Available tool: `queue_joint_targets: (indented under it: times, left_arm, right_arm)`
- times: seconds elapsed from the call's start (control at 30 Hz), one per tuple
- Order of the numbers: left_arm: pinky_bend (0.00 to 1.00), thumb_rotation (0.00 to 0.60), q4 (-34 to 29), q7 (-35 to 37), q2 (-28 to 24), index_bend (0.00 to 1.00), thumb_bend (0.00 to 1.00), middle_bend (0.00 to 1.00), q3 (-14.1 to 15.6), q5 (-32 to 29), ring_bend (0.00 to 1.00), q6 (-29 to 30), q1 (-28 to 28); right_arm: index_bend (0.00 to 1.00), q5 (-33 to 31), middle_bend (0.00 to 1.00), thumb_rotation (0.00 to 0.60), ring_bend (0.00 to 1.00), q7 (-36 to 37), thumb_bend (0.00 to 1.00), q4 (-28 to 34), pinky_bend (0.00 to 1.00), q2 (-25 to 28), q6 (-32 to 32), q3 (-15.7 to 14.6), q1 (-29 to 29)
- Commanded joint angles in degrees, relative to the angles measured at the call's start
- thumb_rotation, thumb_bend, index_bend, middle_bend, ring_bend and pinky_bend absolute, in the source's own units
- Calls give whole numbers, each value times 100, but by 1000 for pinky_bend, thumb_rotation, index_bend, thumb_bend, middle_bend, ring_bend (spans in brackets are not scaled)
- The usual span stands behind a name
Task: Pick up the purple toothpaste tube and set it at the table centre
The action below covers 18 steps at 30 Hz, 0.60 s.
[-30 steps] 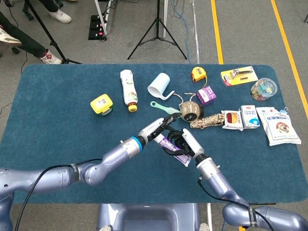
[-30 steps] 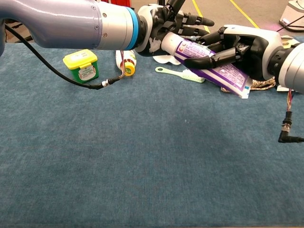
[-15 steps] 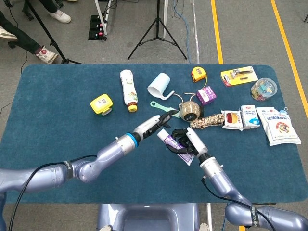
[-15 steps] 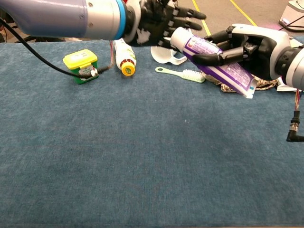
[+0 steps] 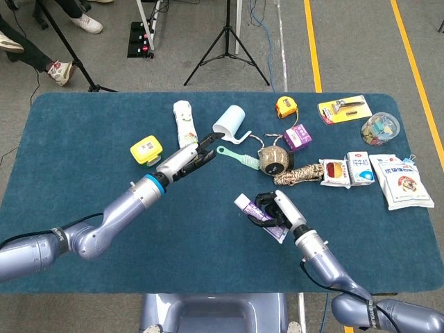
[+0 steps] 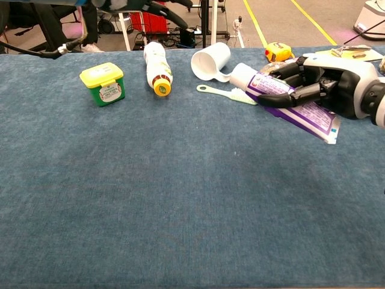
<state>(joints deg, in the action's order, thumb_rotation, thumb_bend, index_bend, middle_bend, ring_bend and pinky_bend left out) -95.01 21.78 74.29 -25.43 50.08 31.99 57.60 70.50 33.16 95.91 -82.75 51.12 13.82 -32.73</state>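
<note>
Grey floor with yellow lines and tripod legs lies beyond the blue table [image 5: 62, 132] in the head view. Near the table's middle, slightly toward the right edge, the right hand [image 5: 277, 209] grips the purple tube [image 5: 258, 216], fingers wrapped over its body, white cap pointing left. The left hand [image 5: 187, 158] hovers left of centre with fingers stretched out and holding nothing, its tips near the bottle [image 5: 185, 123] and the green toothbrush [image 5: 237, 157]. A yellow box [image 5: 147, 150] sits further left, a white cup [image 5: 230, 123] near the far edge, a twine ball [image 5: 273, 159] right of the toothbrush.

From the chest view, the right hand [image 6: 328, 84] comes in from the right edge, fingers curled around the tube [image 6: 289, 102], which is tilted, cap end up and left, and clear of the cloth. Behind it lie the toothbrush [image 6: 225, 94], cup [image 6: 212, 60], bottle [image 6: 156, 65] and yellow box [image 6: 103, 83]. The left hand's dark fingers [image 6: 168, 11], wrist and part of its arm show at the top edge
</note>
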Motion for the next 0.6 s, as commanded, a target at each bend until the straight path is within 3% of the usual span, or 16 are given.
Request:
queue_joint_targets:
  times: [0.03,0.37,0.5,0.6]
  left_arm:
    - [162,0,-118,-102,-157,0,37,0,108,117,0,78,-104]
    - [162,0,-678,-478,-843,0,37,0,428,584,0,621,-602]
    - [162,0,-879,-505,-1153,0,36,0,544,774,0,810,-868]
    - [162,0,-965,-490,-1317,0,37,0,615,926,0,930,-1037]
  right_arm:
    - [771,64,852,578,1000,-79,482,-86,1000,51,-50,-80,5]
    - [726,217,799,564,964,-1078,482,-492,989,235,-194,-393,-115]
    - [656,251,744,545,891,-1491,482,-678,908,197,-156,-484,-147]
    - [549,242,665,522,779,-1768,482,-778,789,152,-156,-544,-172]
